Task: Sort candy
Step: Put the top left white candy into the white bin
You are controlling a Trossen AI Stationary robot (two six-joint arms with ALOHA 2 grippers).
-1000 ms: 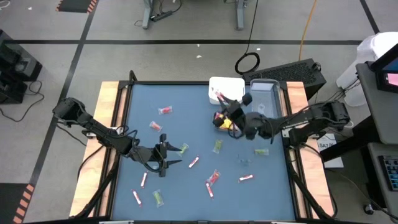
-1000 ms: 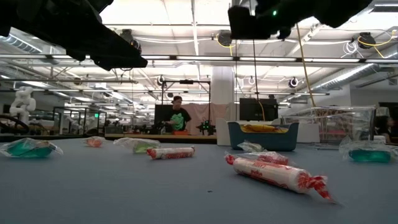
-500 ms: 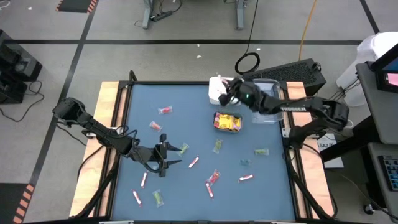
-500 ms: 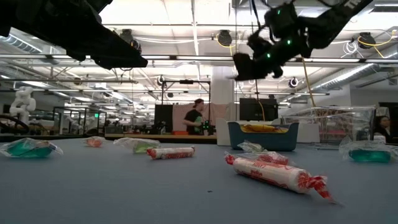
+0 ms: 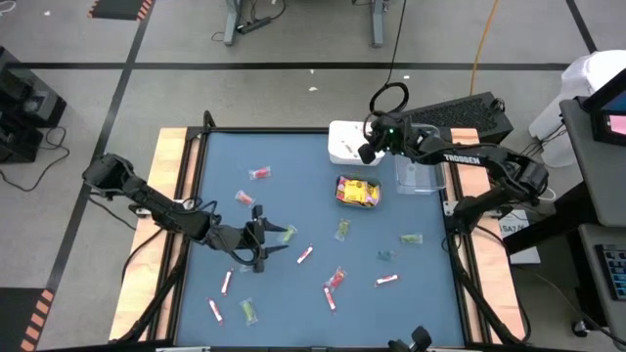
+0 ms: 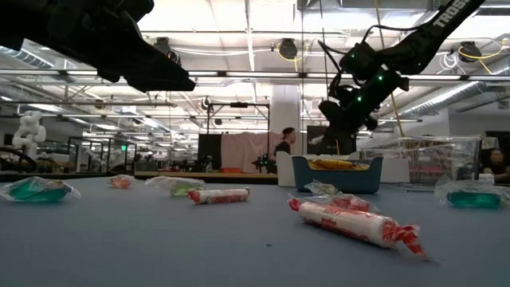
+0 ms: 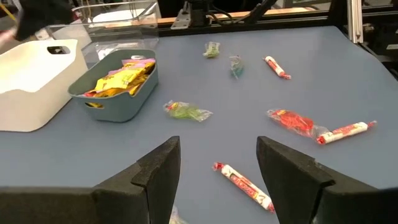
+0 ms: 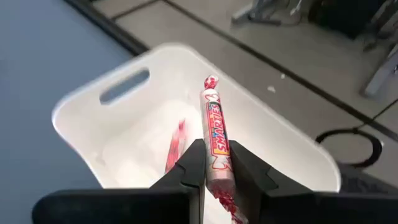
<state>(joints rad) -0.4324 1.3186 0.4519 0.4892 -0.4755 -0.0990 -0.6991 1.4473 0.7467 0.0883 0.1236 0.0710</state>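
My right gripper (image 8: 216, 155) is shut on a pink-white candy stick (image 8: 214, 124) and hovers over the white container (image 5: 342, 144) at the table's far edge. One more stick (image 8: 176, 146) lies inside that container. The teal container (image 5: 358, 193) holds yellow packets. My left gripper (image 5: 272, 242) is open and touches nothing, low over the table's left half near a green piece (image 5: 290, 233). In the left wrist view its fingers (image 7: 163, 168) stand either side of a loose stick (image 7: 244, 185) farther off. Sticks, red pieces and green pieces lie scattered on the blue mat. My right gripper pinches the candy stick between its two fingers (image 8: 194, 163) near one end (image 8: 216, 144). Most of the stick reaches out past the fingertips, and its twisted end (image 8: 227, 202) shows behind them. The stick is lifted clear, above the white container's opening.
A clear container (image 5: 419, 161) stands right of the white one. Loose candy lies across the mat's middle and near part, such as a stick (image 5: 387, 280) and a green piece (image 5: 411, 238). Wooden table edges (image 5: 168, 196) frame the mat. A person walks in the room behind (image 6: 283, 147).
My right gripper has come down from beside the teal container and swung toward the far edge, carrying the stick to a spot over the white container. The left arm has hardly moved.
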